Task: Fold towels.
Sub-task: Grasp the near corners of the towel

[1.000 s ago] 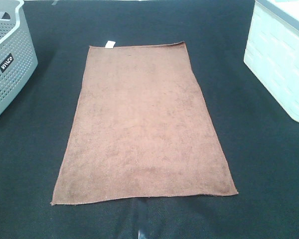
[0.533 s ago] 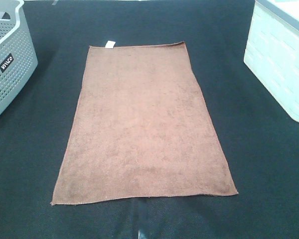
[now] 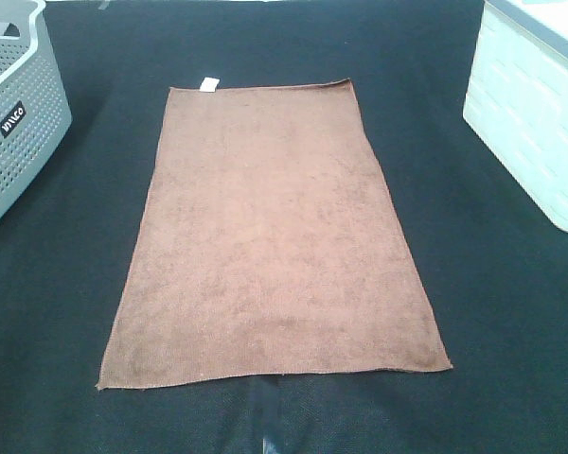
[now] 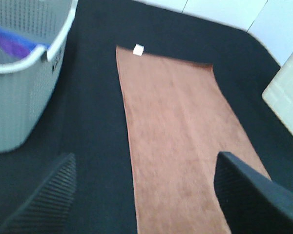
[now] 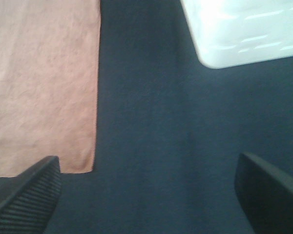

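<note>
The brown towel (image 3: 270, 236) lies spread flat on the black table, long side running away from me, with its small white tag (image 3: 207, 84) at the far short edge. It also shows in the left wrist view (image 4: 180, 136) and the right wrist view (image 5: 41, 83). My left gripper (image 4: 146, 195) is open and empty, hovering short of the towel's near left corner. My right gripper (image 5: 146, 195) is open and empty above bare table, just right of the towel's near right corner (image 5: 88, 168). Neither gripper shows in the exterior view.
A grey perforated basket (image 3: 14, 113) stands at the left, holding purple and blue cloth (image 4: 12, 44). A white bin (image 3: 535, 113) stands at the right. A pale streak (image 3: 265, 430) marks the black table near the front edge.
</note>
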Controlling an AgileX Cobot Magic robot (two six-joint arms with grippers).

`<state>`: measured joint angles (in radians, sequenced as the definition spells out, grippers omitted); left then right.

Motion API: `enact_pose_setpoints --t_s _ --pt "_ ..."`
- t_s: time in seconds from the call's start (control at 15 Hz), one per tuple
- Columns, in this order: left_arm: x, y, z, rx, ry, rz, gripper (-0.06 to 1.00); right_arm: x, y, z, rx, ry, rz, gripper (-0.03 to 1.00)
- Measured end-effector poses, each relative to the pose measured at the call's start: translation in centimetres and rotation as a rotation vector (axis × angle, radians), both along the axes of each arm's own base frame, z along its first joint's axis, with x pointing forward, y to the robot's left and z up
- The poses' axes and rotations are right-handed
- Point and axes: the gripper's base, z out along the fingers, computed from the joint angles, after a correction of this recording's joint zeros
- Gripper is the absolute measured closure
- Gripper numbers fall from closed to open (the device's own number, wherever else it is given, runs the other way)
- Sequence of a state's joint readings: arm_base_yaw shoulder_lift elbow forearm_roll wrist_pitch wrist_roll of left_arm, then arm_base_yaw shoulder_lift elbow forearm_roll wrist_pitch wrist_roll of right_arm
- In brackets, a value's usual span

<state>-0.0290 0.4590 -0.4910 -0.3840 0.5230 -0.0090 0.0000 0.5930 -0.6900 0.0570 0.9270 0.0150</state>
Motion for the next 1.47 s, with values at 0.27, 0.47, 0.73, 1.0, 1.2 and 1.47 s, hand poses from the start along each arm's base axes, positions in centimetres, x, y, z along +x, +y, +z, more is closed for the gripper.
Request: enact_pose_setpoints --t_s 0.27,0.47,0.73,1.0,1.2,1.47 --pt "5.0 -0.7 -3.2 -0.067 0.262 -0.028 0.21 5.1 0.3 -2.3 0.037 0.243 0.002 0.06" --pt "8.4 -1.6 -6.6 -0.100 0.447 -0.108 0.21 8.6 0.8 -5.8 0.095 0.452 0.018 0.06" --pt "11.5 -2.7 -11.8 -0.144 0.633 -0.234 0.21 12.2 2.5 -10.4 0.247 0.621 0.156 0.06" --pt "12.9 -3.4 -15.6 -0.197 0.734 -0.288 0.21 14.4 3.4 -13.5 0.343 0.630 0.202 0.06" --pt "13.3 -3.5 -17.9 -0.196 0.784 -0.312 0.21 15.7 4.4 -15.6 0.455 0.637 0.251 0.06" --pt "13.7 -3.6 -19.4 -0.221 0.806 -0.300 0.21 16.3 4.9 -17.5 0.526 0.666 0.260 0.10"
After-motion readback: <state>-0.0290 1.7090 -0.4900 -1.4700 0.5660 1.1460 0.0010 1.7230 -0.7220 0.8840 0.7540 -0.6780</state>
